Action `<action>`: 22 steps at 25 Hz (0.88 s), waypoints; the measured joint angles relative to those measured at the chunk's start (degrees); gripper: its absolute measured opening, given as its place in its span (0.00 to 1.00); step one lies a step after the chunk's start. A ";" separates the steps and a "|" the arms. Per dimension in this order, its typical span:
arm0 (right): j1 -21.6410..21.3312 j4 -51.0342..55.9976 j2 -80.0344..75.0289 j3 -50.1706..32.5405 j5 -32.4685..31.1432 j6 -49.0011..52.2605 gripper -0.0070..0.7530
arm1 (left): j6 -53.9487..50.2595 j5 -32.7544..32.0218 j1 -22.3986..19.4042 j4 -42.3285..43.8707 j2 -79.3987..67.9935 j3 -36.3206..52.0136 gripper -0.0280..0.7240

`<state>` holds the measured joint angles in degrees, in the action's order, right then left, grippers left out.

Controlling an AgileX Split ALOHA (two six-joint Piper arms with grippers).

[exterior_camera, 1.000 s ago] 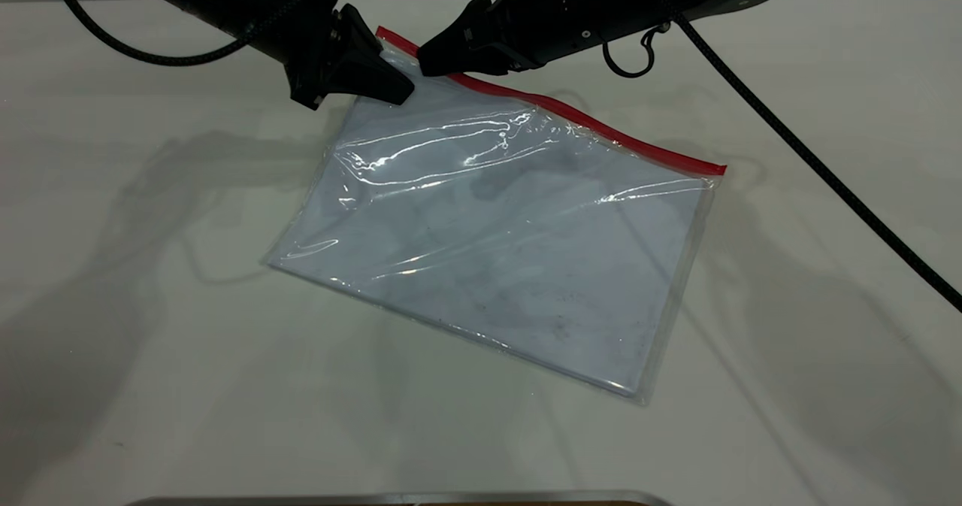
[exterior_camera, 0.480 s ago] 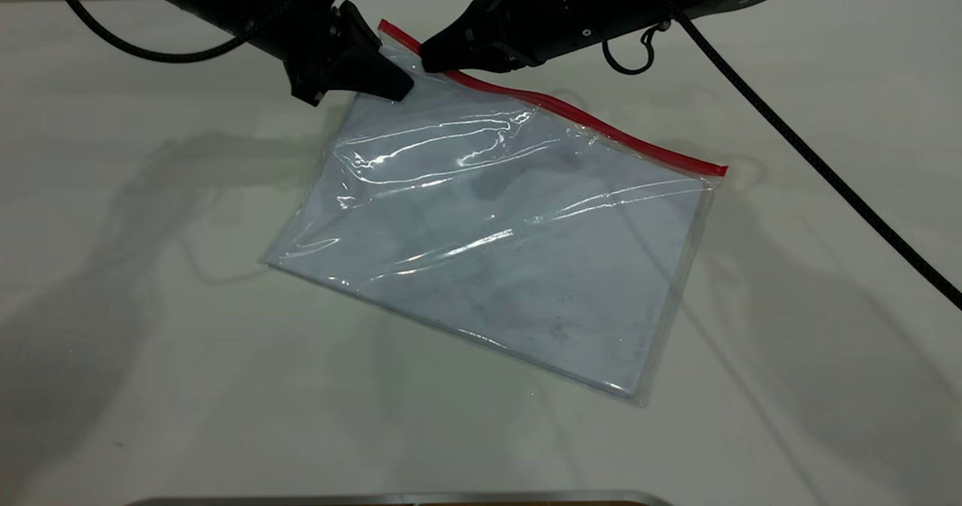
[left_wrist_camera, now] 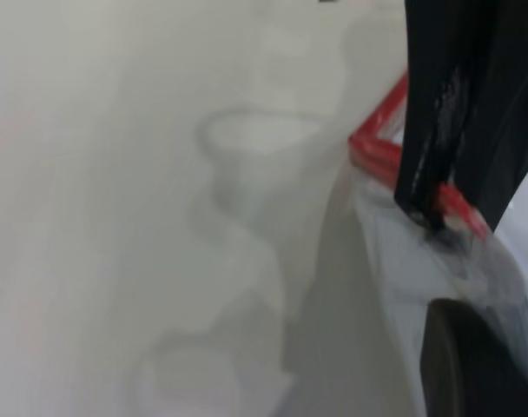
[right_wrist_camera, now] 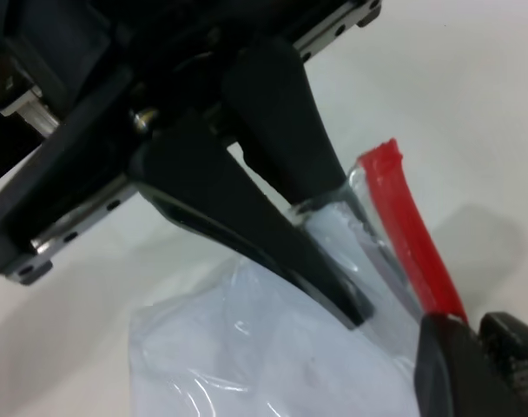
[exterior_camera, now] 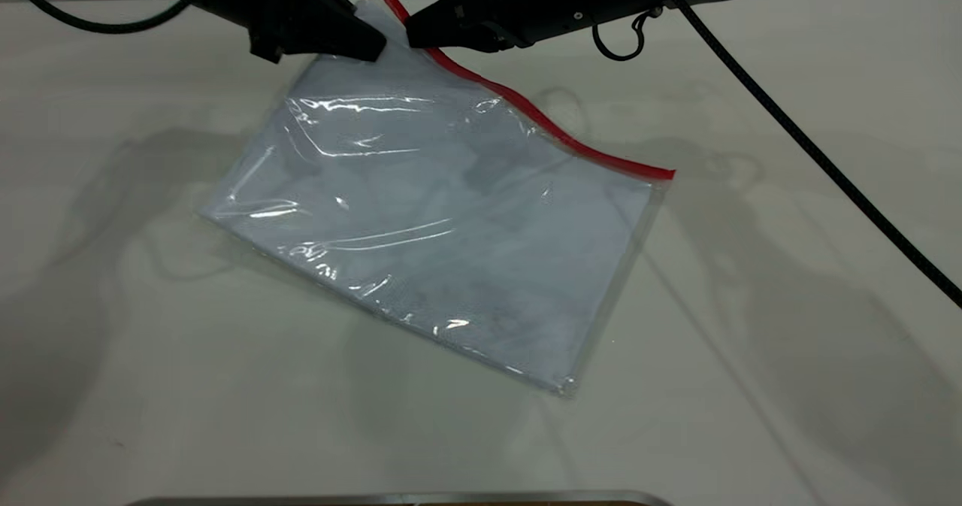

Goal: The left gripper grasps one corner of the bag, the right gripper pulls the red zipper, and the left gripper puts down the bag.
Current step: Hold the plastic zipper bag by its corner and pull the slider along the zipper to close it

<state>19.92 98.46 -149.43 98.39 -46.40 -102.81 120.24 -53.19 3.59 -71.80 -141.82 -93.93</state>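
Gripping the bag [exterior_camera: 443,220] by its raised far corner, the left end effector [exterior_camera: 366,40] stays clamped on the plastic while the right end effector [exterior_camera: 415,36] is closed on the red zipper [exterior_camera: 526,111] just beside it. A steady pull along the strip looks best. The bag's lower edge rests on the worktop [exterior_camera: 789,340]; nothing blocks the path.

Both arms matte blk; right gripper [exterior_camera: 412,36] w/ small hook loop [exterior_camera: 618,40], braided cable [exterior_camera: 812,149].
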 joint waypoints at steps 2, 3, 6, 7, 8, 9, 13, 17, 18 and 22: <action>-0.16 0.29 0.06 0.00 -0.24 -0.07 0.06 | 0.12 -0.82 -0.39 -1.33 0.04 0.00 0.12; -0.29 0.36 0.06 0.00 -0.30 -0.07 0.06 | 0.28 -1.19 -0.52 -2.02 0.04 0.00 0.12; -0.58 0.72 0.06 0.04 -0.66 -0.11 0.06 | 0.64 -2.23 -0.80 -3.62 0.04 0.00 0.12; -0.58 0.85 0.06 0.04 -0.71 -0.11 0.06 | 0.69 -2.56 -0.95 -3.87 0.04 0.00 0.12; -0.58 0.99 0.06 0.06 -0.76 -0.11 0.06 | 0.69 -2.75 -1.05 -4.03 0.04 0.00 0.12; -0.58 0.99 -0.01 0.06 -0.77 -0.11 0.06 | 0.69 -2.81 -1.05 -4.09 0.04 0.00 0.11; -0.58 1.21 -0.38 0.06 -0.91 -0.27 0.06 | 0.63 -2.81 -1.10 -4.04 0.04 0.00 0.11; -0.64 1.27 -0.49 0.11 -1.01 -1.29 0.07 | 0.83 -2.85 -1.11 -4.55 0.04 0.11 0.11; -0.75 1.27 -0.49 0.11 -1.01 -1.44 0.07 | 0.83 -2.85 -1.16 -4.99 0.04 0.17 0.11; -1.14 1.40 -0.49 0.17 -1.31 -1.79 0.07 | 0.77 -3.48 -1.66 -6.31 0.20 0.48 0.11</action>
<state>18.78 99.86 -149.92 98.56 -47.71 -104.60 121.01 -56.68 1.93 -78.11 -141.63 -93.45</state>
